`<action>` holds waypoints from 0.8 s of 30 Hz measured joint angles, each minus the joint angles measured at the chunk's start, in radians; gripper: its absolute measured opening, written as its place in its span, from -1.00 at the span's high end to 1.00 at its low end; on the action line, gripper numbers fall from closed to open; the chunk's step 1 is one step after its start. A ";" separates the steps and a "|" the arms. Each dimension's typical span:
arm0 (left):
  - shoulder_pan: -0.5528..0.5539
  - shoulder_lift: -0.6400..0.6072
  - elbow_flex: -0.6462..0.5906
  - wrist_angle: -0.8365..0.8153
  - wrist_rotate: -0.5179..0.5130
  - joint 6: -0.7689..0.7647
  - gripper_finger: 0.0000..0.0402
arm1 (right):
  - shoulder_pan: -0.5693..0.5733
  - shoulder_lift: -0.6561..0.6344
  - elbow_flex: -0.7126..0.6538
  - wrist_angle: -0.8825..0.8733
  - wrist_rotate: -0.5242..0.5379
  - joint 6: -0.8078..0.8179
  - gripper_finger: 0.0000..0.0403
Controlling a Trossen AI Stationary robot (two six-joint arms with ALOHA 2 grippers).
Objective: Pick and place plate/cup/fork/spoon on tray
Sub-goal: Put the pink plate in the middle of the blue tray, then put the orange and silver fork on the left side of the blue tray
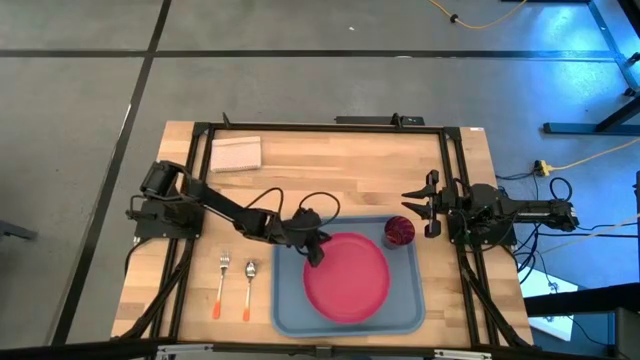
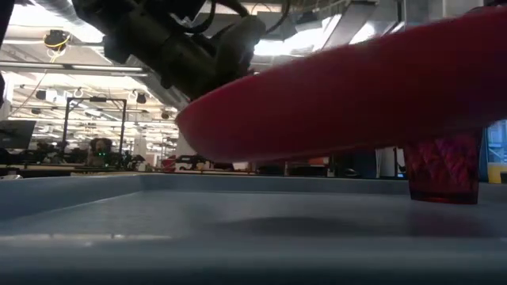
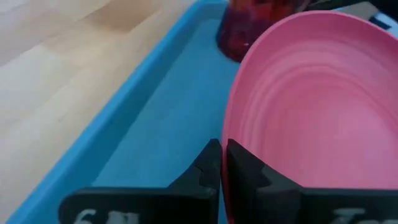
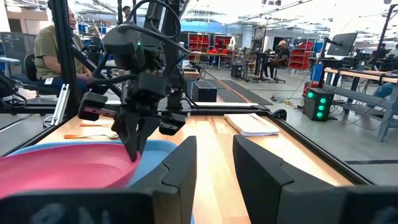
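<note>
The pink-red plate (image 1: 347,277) hangs over the light-blue tray (image 1: 290,322); in the low view the plate (image 2: 341,95) is clear of the tray floor (image 2: 238,222). My left gripper (image 1: 315,250) is shut on its rim. The maroon cup (image 1: 399,231) stands in the tray's far right corner. The fork (image 1: 224,285) and the spoon (image 1: 248,290) lie on the table left of the tray. My right gripper (image 1: 412,203) is open and empty, beyond the tray's far right corner. My left gripper pinches the plate's rim (image 3: 225,149) between its two fingers, one on the upper face and one on the underside. It holds the side toward the table's far left, and the fingers (image 4: 134,149) slant down from that side. The plate is tilted and lifted clear of the tray.
A white folded napkin (image 1: 236,153) lies at the table's far left. Dark frame rails (image 1: 320,127) run along the table's edges. People sit in the room beyond the table (image 4: 53,50).
</note>
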 joint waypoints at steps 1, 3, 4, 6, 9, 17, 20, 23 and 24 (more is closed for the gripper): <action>0.000 0.005 0.004 0.000 0.015 0.003 0.96 | 0.000 0.000 0.000 0.000 0.000 0.000 0.46; 0.002 0.011 0.006 -0.007 0.036 0.003 0.93 | 0.000 0.000 0.000 0.000 0.000 0.000 0.46; 0.002 0.011 0.005 -0.010 0.038 0.005 0.92 | 0.000 0.000 0.000 0.000 0.000 0.000 0.46; 0.002 0.011 0.005 -0.006 0.034 0.015 0.88 | 0.000 0.000 0.000 0.000 0.000 0.000 0.46; 0.003 0.011 0.005 -0.001 0.027 0.040 0.84 | 0.000 0.000 0.000 0.000 0.000 0.000 0.46; 0.007 0.010 0.005 0.007 0.028 0.060 0.84 | 0.000 0.000 0.000 0.000 0.000 0.000 0.46; 0.012 0.010 0.005 0.007 0.028 0.060 0.82 | 0.000 0.000 0.000 0.000 0.000 0.000 0.46; 0.024 0.010 0.005 0.005 0.028 0.061 0.82 | 0.000 0.000 0.000 0.000 0.000 0.000 0.46; 0.028 0.010 0.005 0.004 0.032 0.060 0.82 | 0.000 0.000 0.000 0.000 0.000 0.000 0.46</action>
